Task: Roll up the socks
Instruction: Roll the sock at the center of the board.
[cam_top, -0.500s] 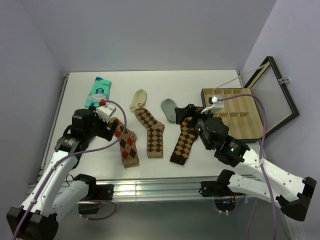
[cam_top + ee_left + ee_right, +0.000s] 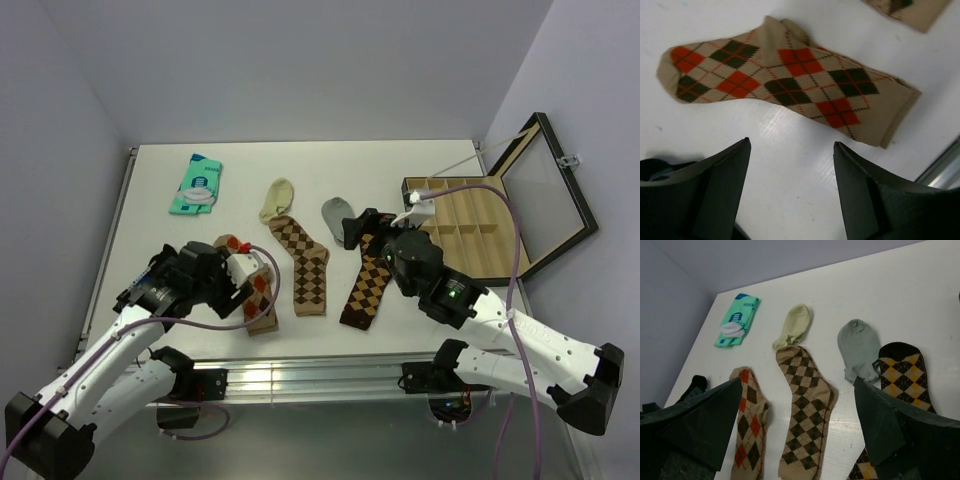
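Three argyle socks lie flat side by side on the white table. The red-orange diamond sock (image 2: 262, 300) (image 2: 790, 85) (image 2: 747, 430) is on the left. The tan sock with dark brown diamonds (image 2: 303, 265) (image 2: 807, 410) is in the middle. The dark brown sock with tan diamonds (image 2: 368, 290) (image 2: 905, 370) is on the right. My left gripper (image 2: 232, 280) (image 2: 791, 142) hangs open just left of the red-orange sock, with bare table between its fingers. My right gripper (image 2: 365, 228) (image 2: 798, 381) is open above the top of the dark brown sock and holds nothing.
A teal folded sock (image 2: 196, 185), a pale yellow short sock (image 2: 277, 198) and a grey short sock (image 2: 337, 218) lie further back. A wooden divided box (image 2: 470, 225) with its glass lid (image 2: 545, 185) open stands at the right. The metal rail (image 2: 320, 375) runs along the near edge.
My left gripper has come nearer and to the right, from beside the red-orange sock's far end to beside its middle. My right gripper has shifted slightly left.
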You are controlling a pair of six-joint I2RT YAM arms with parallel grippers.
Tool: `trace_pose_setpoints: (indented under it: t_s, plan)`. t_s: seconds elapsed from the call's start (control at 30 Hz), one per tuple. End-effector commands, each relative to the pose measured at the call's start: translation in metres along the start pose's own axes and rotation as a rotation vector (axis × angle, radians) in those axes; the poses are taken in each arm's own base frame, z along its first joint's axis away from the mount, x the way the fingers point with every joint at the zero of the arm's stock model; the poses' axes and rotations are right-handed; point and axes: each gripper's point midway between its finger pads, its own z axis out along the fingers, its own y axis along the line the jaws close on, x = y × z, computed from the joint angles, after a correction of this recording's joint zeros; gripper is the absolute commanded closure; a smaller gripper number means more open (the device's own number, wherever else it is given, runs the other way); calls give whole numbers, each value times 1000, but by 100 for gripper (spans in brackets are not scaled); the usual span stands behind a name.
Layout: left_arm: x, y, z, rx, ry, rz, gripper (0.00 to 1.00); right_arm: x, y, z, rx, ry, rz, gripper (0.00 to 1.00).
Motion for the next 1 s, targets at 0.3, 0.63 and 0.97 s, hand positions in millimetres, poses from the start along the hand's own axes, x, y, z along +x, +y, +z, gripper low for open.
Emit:
trace_pose_setpoints:
  t_s: [0.3, 0.63, 0.97]
  plan:
    - [0, -84, 9, 402, 17, 260, 37, 7, -1, 7, 28, -2, 61, 2]
    - [13, -108, 22, 532, 68, 326, 42, 10, -4, 11, 55, 3, 45, 2]
    - [28, -110, 45, 549, 103, 366, 44, 12, -10, 13, 87, 0, 17, 2]
